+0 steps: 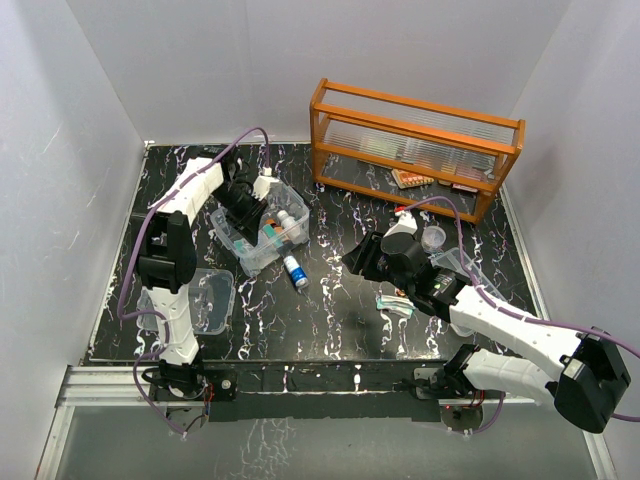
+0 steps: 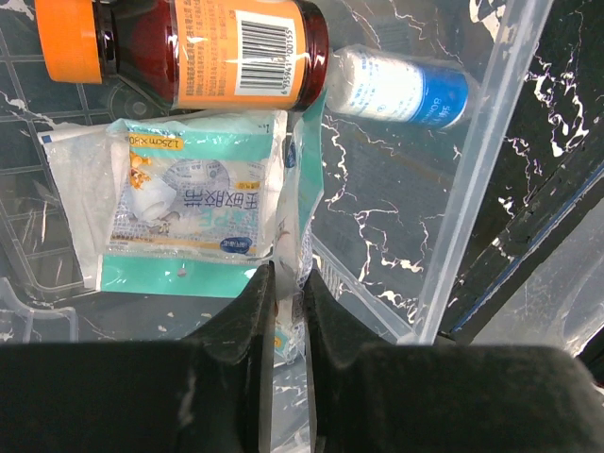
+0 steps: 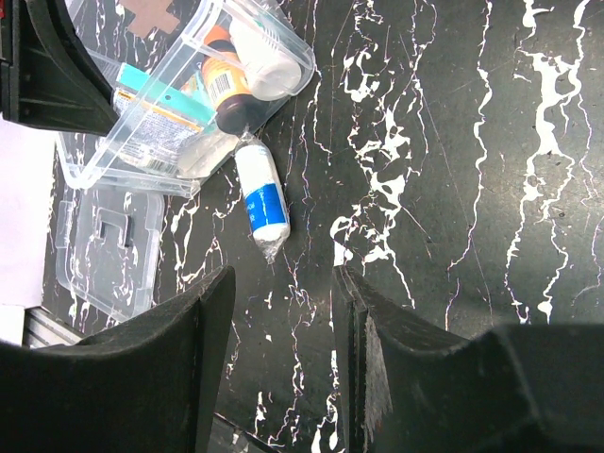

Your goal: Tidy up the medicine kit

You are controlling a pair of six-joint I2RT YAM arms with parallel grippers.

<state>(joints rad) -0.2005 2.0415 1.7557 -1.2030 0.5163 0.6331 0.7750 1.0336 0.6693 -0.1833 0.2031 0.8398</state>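
The medicine kit [image 1: 236, 248] is a clear box, open, at the left middle of the table. It shows in the left wrist view [image 2: 472, 189] and the right wrist view [image 3: 283, 52]. It holds a brown bottle with an orange cap [image 2: 208, 42], a white bottle [image 2: 401, 90] and a teal-edged tape packet [image 2: 189, 203]. My left gripper [image 1: 247, 207] is inside the kit, its jaws [image 2: 288, 283] shut on the edge of a thin clear packet [image 2: 294, 179]. A blue and white roll [image 1: 296, 270] lies on the table beside the kit. My right gripper [image 1: 362, 257] is open and empty above the table, right of the roll [image 3: 262, 198].
The kit's clear lid [image 1: 205, 300] lies near the left arm's base. An orange wooden glass-fronted rack [image 1: 415, 140] stands at the back right. A small clear cup [image 1: 434, 237] and a teal packet [image 1: 395, 303] lie by the right arm.
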